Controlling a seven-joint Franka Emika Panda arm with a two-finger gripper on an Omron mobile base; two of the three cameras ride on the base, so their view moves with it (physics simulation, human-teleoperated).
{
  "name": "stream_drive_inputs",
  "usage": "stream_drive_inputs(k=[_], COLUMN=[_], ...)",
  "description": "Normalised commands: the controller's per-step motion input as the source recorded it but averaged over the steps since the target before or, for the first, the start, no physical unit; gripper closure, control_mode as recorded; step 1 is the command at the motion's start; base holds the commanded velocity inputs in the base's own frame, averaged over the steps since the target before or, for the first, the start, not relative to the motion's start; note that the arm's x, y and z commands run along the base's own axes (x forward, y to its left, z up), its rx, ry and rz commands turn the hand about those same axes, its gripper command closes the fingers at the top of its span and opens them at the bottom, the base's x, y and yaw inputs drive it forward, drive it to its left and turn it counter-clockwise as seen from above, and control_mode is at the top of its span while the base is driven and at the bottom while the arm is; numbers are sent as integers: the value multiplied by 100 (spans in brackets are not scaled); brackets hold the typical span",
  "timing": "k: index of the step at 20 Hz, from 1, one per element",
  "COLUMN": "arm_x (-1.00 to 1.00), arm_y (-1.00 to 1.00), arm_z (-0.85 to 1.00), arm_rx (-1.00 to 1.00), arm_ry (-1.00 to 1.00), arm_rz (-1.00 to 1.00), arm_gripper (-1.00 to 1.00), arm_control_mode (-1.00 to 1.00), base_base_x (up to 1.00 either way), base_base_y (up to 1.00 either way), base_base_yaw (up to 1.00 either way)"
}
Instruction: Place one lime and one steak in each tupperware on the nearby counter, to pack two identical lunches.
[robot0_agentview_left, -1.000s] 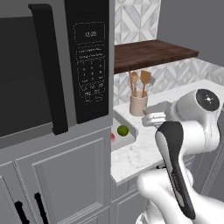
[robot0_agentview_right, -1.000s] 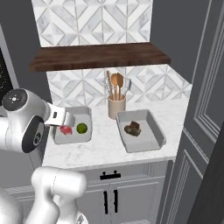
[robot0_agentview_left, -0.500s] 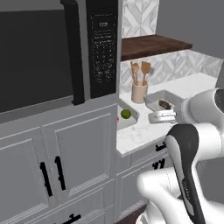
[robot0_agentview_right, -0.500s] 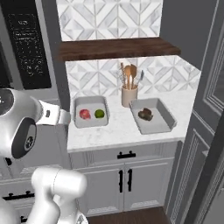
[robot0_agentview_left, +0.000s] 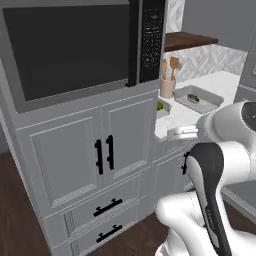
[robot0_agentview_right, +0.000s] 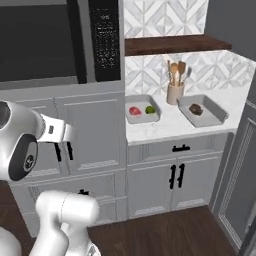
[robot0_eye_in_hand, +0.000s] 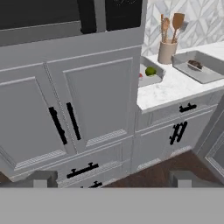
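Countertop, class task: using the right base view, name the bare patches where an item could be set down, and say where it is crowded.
On the counter, bare marble runs along the front edge and in the strip between the two tupperware trays. It is crowded at the back, where the utensil cup stands between the trays' rear corners. The left tray already holds a lime and a reddish piece.

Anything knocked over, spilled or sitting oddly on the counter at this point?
Nothing stands out. Both trays sit flat on the counter: the left tupperware holds a lime beside a reddish piece, the right tupperware holds a dark steak. The utensil cup stands upright between them.
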Motion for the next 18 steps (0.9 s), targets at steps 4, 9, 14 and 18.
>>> stream_drive_inputs(k=[4,9,14,18], arm_x=[0,0,0,0], arm_y=[0,0,0,0], arm_z=[0,0,0,0], arm_rx=[0,0,0,0], arm_ry=[0,0,0,0], arm_rz=[0,0,0,0], arm_gripper=[-100,-100,-100,-100], arm_control_mode=[100,100,100,100], base_base_x=[-100,-79,-29,-3], base_base_y=[1,-1,-32,-49], base_base_yaw=[-58,-75,-69,-64])
